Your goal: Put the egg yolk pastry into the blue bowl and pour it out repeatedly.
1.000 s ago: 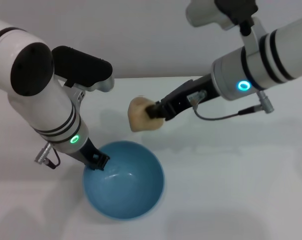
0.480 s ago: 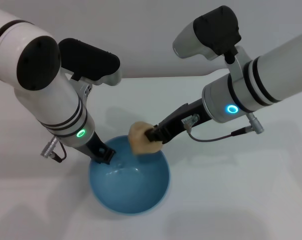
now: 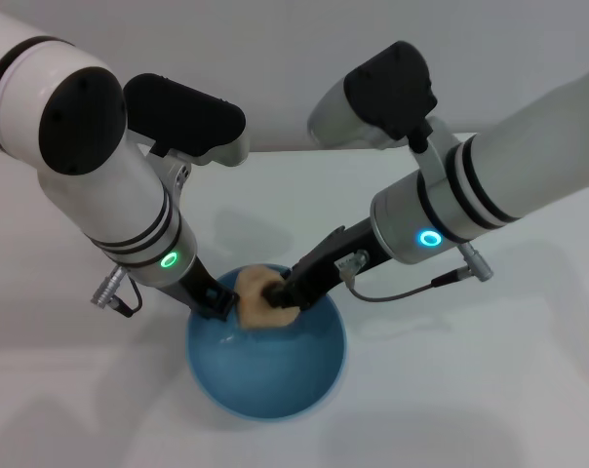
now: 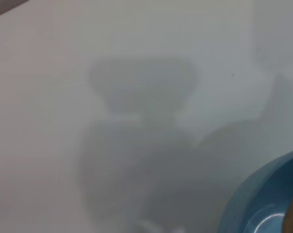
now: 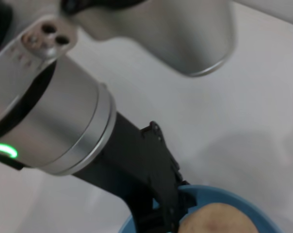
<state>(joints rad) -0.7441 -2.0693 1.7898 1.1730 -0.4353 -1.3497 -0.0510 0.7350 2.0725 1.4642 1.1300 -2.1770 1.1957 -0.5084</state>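
Right hand (image 3: 278,293) pinches the egg yolk pastry (image 3: 255,295) and holds it just inside the rim of the blue bowl (image 3: 304,380), at the far part of the opening. The pastry is not released; whether it touches the inner wall cannot be told. Left hand (image 3: 214,301) is clamped on the bowl's rim, right beside the pastry. The bowl sits on the white desk (image 3: 490,390).

Judgement on progress: the placing step is nearly done; only the letting-go is left. After that comes the pour-out, presumably by the left arm tipping the bowl, then the repeat cycles. No pour is evident here.
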